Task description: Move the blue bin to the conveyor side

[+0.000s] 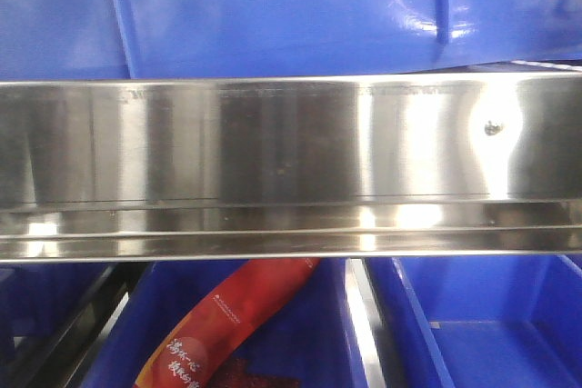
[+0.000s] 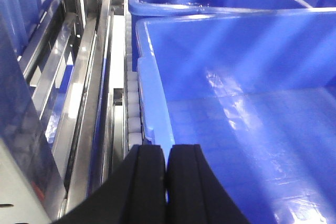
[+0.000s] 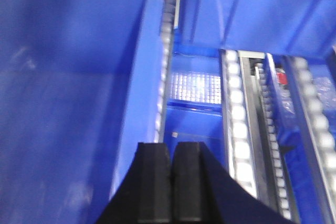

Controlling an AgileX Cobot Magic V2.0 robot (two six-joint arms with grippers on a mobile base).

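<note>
My left claw [image 2: 167,182] and right claw [image 3: 170,182] both have their pads pressed together, each above a side wall of the blue bin [image 2: 252,129]. I cannot tell whether either pinches the rim. The bin sits empty on the roller rack [image 3: 234,129], so I judge it light, stiff and glossy enough to slip. The thick rim on both sides is the place to grip. A red packet [image 1: 232,315] below the steel rail [image 1: 273,152] carries white Chinese characters that I cannot read.
</note>
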